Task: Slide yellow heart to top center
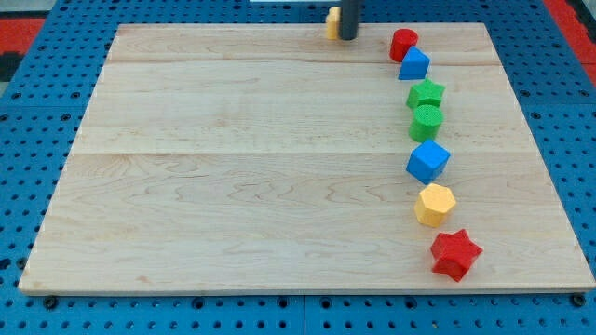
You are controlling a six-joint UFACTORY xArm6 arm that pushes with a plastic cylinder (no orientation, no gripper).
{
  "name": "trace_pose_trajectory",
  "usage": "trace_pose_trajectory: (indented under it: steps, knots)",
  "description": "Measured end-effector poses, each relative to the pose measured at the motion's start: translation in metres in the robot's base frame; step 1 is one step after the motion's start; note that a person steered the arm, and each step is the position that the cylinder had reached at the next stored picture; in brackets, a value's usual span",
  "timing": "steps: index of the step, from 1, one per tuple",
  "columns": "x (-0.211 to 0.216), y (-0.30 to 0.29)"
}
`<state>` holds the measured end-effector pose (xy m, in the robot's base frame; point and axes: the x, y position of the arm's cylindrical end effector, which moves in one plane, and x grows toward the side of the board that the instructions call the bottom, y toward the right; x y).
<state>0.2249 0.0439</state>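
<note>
A yellow block (331, 21), only partly seen so its heart shape cannot be made out, sits at the top centre edge of the wooden board (233, 167). My dark rod comes down from the view's top and my tip (347, 37) rests right beside the yellow block, on its right side, touching or nearly touching it.
Down the board's right side runs a column of blocks: a red one (403, 43), a blue triangle (414, 63), a green star (426, 92), a green cylinder (426, 121), a blue cube (428, 160), a yellow hexagon (434, 204), a red star (455, 253).
</note>
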Motion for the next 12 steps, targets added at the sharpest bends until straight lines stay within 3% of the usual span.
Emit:
trace_pose_trajectory:
  steps: [1,2,4,6,8,9,11,12]
  knots:
    - [0.015,-0.043]
    - [-0.019,-0.097]
    - [-0.033,-0.105]
    - [-0.01,-0.071]
    - [-0.021,0.08]
    - [-0.032,0.102]
    - [-0.034,0.096]
    - [-0.033,0.035]
